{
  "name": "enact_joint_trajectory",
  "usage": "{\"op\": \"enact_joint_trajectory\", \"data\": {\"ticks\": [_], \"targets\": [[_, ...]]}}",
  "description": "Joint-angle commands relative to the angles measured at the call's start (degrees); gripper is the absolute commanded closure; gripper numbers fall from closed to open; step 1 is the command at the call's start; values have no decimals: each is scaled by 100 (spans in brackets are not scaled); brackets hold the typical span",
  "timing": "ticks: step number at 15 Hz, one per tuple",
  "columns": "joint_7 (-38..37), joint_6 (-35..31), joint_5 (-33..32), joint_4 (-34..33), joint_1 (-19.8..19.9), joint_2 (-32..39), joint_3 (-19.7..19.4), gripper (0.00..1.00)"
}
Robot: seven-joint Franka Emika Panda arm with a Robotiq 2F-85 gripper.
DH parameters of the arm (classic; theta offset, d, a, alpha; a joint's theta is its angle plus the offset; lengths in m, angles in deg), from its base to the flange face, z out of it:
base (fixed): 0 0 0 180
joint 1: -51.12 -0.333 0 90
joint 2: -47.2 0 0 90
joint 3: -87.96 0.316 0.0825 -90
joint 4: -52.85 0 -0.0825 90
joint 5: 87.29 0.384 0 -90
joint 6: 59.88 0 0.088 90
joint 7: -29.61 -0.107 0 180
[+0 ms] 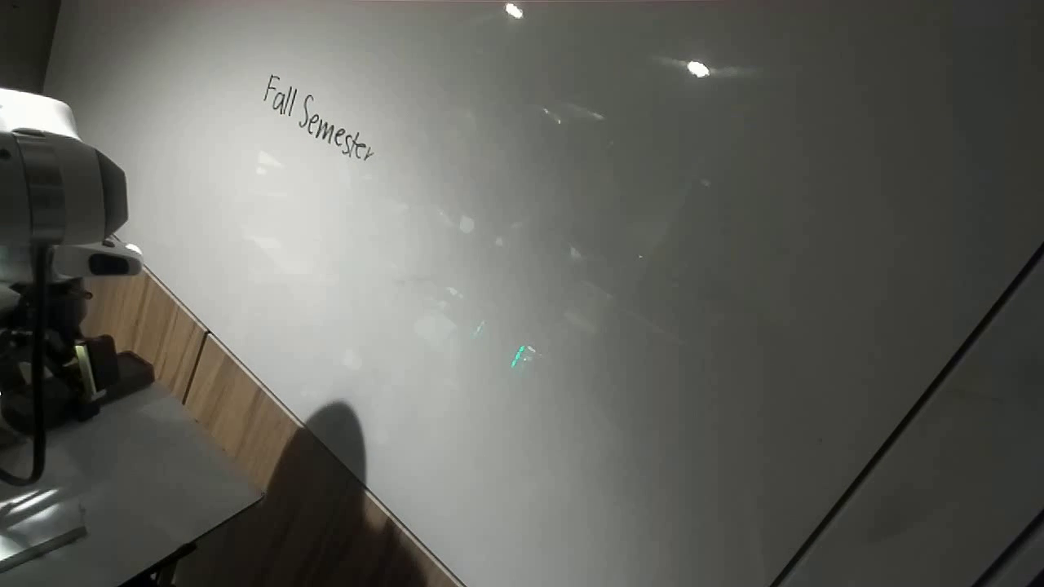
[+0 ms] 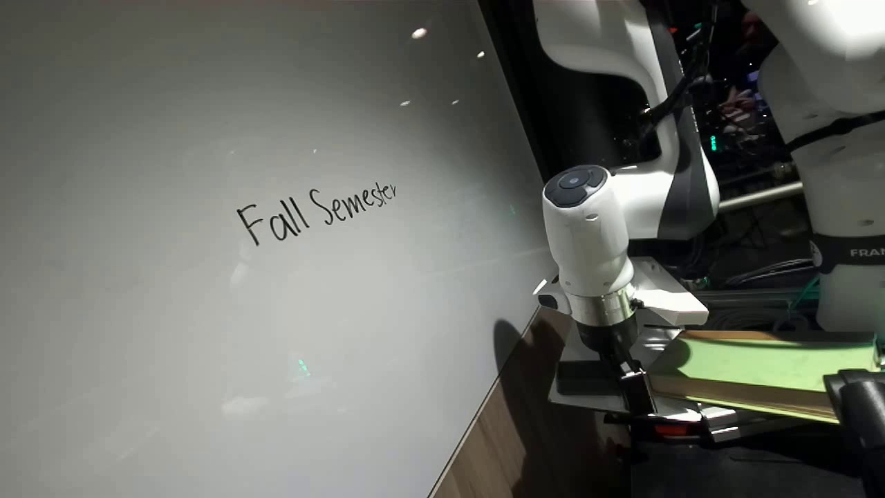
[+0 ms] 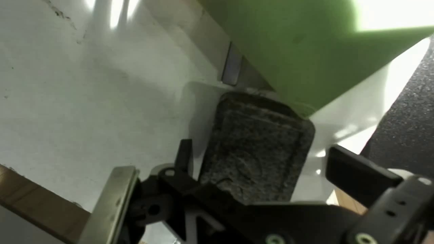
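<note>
Jaws: one pair, spread wide, fingertips (image 3: 359, 176) standing either side of the dark block (image 3: 257, 152); bench (image 3: 112, 112) surface shows between the block and each fingertip in the wrist view. Dark block: rounded corners, mottled face, lower end hidden behind the jaws; seen resting on the bench in both exterior views. Wrist view, left to right: wood-grain panel (image 3: 34, 203), well left of the block; pale metal strip (image 3: 106, 206), left of the block and lower; small grey rectangular piece (image 3: 232, 66), just above the block's upper-left corner; green-faced slab (image 3: 288, 51), above the block, one corner appearing over its upper-right edge, contact not determinable; black speckled surface (image 3: 407, 118), right of the block. In an exterior view, left to right: whiteboard (image 2: 173, 332), large, left of the block; handwriting (image 2: 323, 207), black, reading "Fall Semester", left of the block and higher; rounded shadow (image 2: 507, 339), near the block's left, falling across whiteboard and panel; robot arm (image 2: 588, 242), white, above the block, wrist pointing down; green-faced slab again, brown-edged, right of the block; black cylindrical fitting (image 2: 861, 408), far right of the block, partly out of view.
</note>
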Motion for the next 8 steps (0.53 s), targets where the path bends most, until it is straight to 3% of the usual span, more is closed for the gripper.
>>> {"op": "enact_joint_trajectory", "data": {"ticks": [1, 8], "targets": [[-235, -124, -374, -11, 327, -173, -22, 0], [581, -260, 543, -157, 1086, -318, -2, 0]]}}
